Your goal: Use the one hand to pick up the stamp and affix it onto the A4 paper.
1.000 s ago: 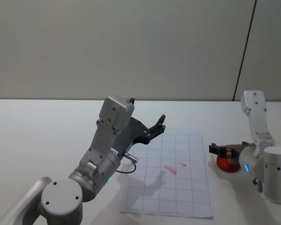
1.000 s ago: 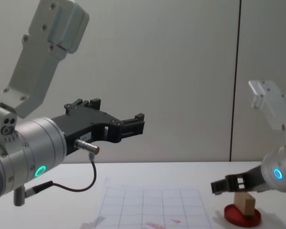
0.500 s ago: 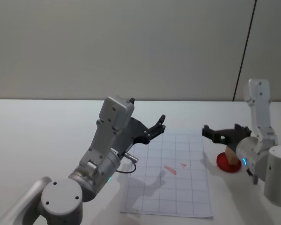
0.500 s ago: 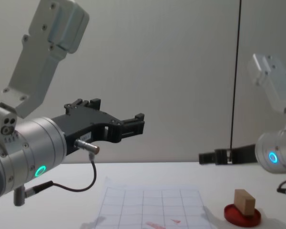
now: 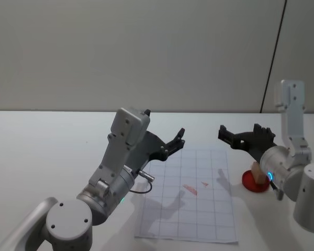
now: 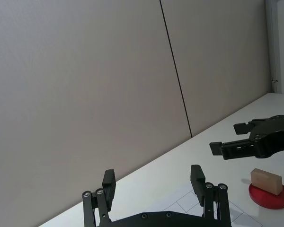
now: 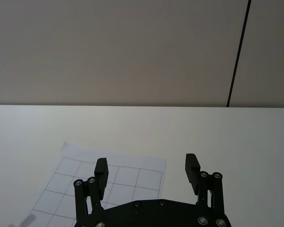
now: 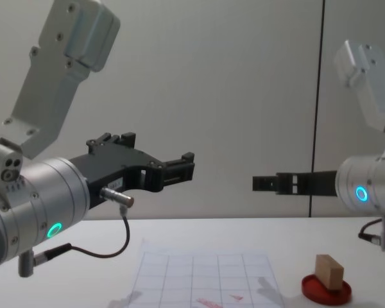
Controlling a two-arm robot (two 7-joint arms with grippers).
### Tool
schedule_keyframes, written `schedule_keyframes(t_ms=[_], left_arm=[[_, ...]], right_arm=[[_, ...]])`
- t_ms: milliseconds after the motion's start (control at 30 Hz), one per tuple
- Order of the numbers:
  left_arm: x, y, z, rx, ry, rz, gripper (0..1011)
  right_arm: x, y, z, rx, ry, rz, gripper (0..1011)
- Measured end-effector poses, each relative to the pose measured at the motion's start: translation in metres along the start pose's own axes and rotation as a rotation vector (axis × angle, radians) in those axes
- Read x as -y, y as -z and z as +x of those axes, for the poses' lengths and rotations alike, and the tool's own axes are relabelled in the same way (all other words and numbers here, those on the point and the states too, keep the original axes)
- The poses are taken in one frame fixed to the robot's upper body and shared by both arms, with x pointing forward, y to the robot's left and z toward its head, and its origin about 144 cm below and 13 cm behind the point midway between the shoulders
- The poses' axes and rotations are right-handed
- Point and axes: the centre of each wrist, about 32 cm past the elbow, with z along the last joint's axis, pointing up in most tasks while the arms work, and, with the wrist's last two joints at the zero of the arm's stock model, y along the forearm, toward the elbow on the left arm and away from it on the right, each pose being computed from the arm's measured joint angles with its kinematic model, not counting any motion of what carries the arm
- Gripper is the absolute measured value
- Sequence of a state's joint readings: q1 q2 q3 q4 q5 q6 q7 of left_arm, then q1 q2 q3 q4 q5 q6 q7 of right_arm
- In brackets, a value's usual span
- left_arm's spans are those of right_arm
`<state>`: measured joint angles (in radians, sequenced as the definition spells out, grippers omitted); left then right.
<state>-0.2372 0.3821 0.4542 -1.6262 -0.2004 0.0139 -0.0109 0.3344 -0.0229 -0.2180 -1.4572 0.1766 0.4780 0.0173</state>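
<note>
There is one small light-tan rectangular wooden stamp, one flat round red ink pad and one white A4 paper printed with a faint grey grid and small red marks. The stamp stands on the ink pad, on the white table just right of the paper's right edge; from the chest its long axis tilts, the top sloping down to the right. In the head view the blue-ringed arm hides part of the stamp and part of the pad. The black two-fingered right gripper hangs empty in the air above the paper's right edge, up and left of the stamp, fingers spread wide. The green-ringed arm's black left gripper is raised over the paper's far left corner, also wide apart and empty.
</note>
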Motion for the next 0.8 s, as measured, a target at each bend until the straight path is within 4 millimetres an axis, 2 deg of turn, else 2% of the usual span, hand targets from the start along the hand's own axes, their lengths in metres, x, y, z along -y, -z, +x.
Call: schedule_keyframes(t_ms=[800], left_arm=[[0.0000, 0.0000, 0.0000, 0.000, 0.000, 0.000, 1002]], right_arm=[[0.0035, -0.0015, -0.0023, -0.005, -0.030, 0.049, 1001]])
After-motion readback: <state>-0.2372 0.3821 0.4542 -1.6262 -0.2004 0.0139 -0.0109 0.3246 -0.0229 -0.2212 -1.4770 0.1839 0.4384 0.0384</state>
